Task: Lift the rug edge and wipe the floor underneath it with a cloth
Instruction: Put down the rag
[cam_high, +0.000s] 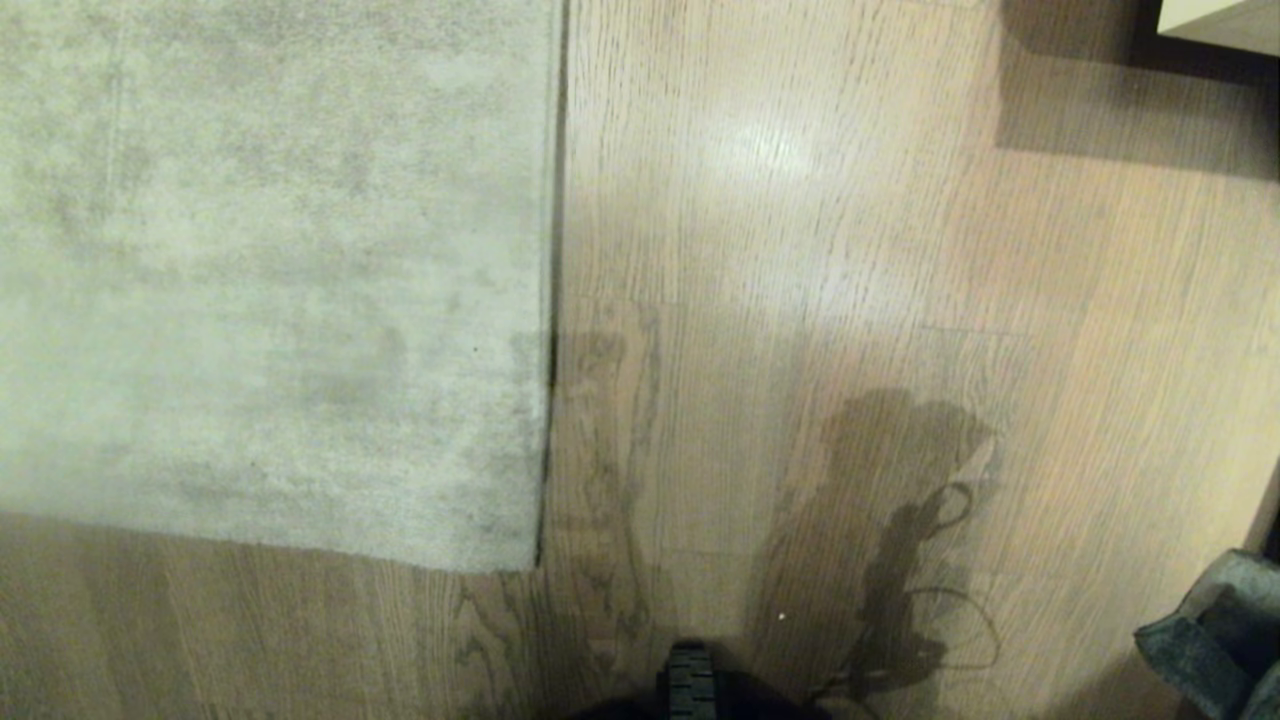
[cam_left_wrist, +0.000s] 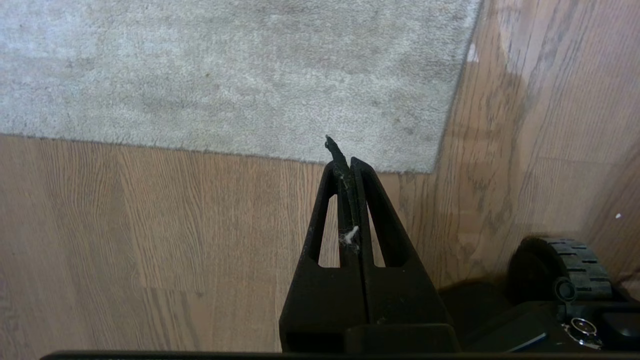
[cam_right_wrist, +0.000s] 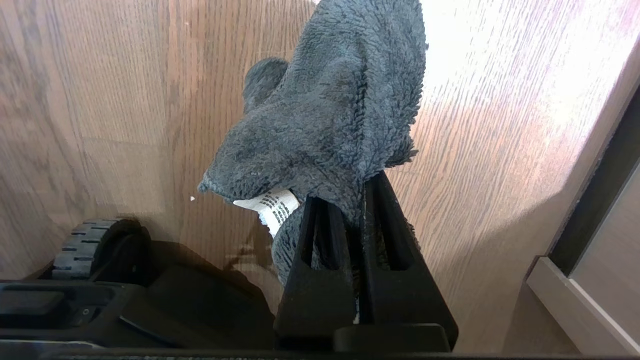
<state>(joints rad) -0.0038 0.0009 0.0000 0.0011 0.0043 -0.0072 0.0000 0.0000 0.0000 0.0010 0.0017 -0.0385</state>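
Nearest the robot: base wheel (cam_high: 690, 680) at the bottom middle of the head view, sitting on the floor (cam_high: 800, 250), brown wood-grain planks w/ a sheen patch further out. Shadow of the robot w/ cable loops falls on the planks just right of the wheel.

Right gripper (cam_right_wrist: 356, 200): fingers clamped together on the cloth (cam_right_wrist: 330, 110), a dark grey fluffy rag. It bunches up above the fingertips, w/ some fabric hanging down between the fingers; a white printed care tag (cam_right_wrist: 272, 207) sticks out at the side. Cloth is held off the floor, beside the base on the robot's right; in the head view only its corner shows at the lower right edge. Past it in the right wrist view, a pale furniture edge or baseboard (cam_right_wrist: 565, 300).

Left gripper (cam_left_wrist: 346, 161): fingers pressed together, a thin dark strip held between them and sticking out past the tips, a bit of lint stuck on it. It hangs above bare planks just short of the rug's near border.

Rug (cam_high: 270, 280): pale grey-beige, mottled, low pile, lying flat on the robot's left. Near right corner approx in front of the wheel, slightly left. The rug edge (cam_high: 553, 300) runs straight away from the robot, flat on the floor, thin dark shadow line alongside.

Farthest: pale furniture corner (cam_high: 1220, 22) at the far right, casting a dark shadow on the planks.
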